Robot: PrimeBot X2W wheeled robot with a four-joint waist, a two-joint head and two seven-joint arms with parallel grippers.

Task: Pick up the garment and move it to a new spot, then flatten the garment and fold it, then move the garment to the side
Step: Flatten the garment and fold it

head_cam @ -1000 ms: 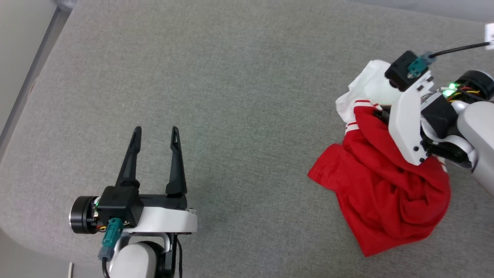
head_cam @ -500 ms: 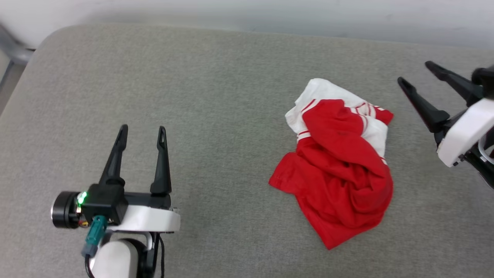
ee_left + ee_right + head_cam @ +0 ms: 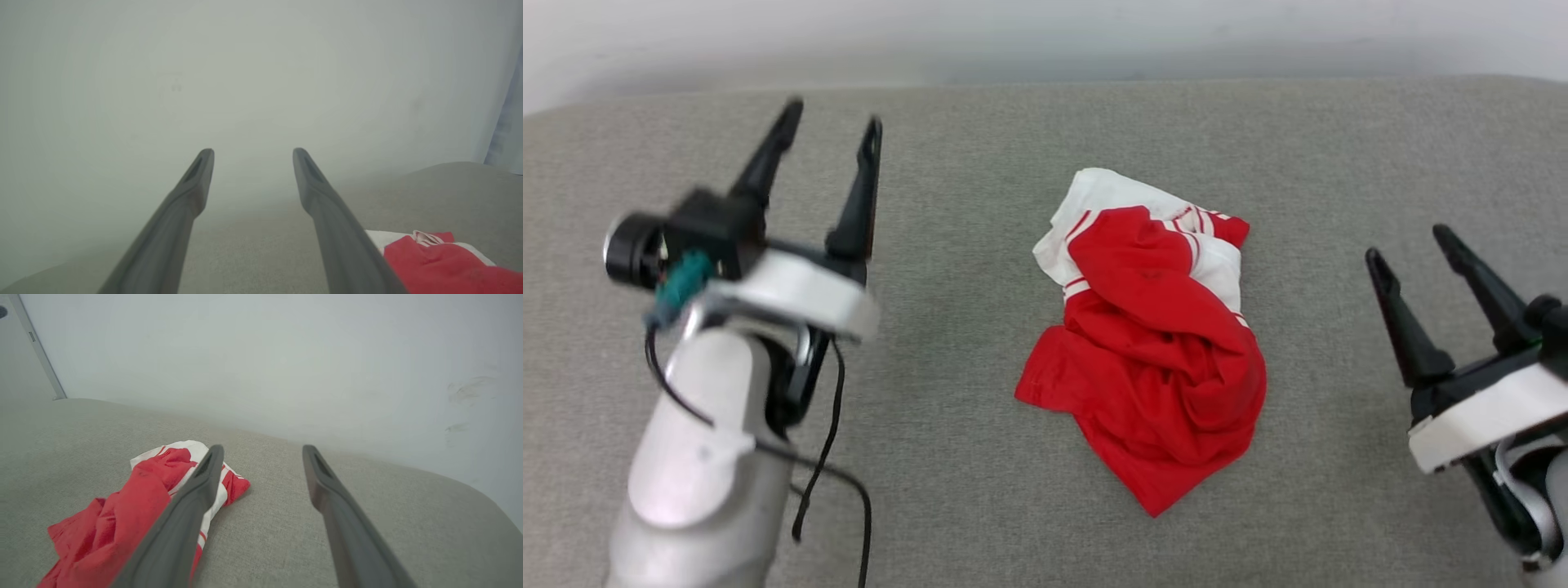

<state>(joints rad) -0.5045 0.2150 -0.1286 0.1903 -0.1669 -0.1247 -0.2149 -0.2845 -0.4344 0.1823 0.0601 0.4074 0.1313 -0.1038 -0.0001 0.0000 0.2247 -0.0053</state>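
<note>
Your head view looks steeply down on the grey worktop (image 3: 980, 490), wall (image 3: 1045, 33) at top. Each wrist view sits low, looking along its fingers (image 3: 327, 212) toward that wall; all three share the garment (image 3: 1152, 359).

No legible lettering, brand, number or sign anywhere: none on the garment (image 3: 1160, 359), the left gripper (image 3: 834, 113), the right gripper (image 3: 1405, 242), the grey cushion (image 3: 980, 490) or the wall (image 3: 286, 355).

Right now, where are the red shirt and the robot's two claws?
red shirt (image 3: 1160, 351), head view, on its crumpled red middle.
left gripper (image 3: 833, 116), head view, midway between its fingertips.
right gripper (image 3: 1407, 245), head view, midway between its fingertips.
</note>
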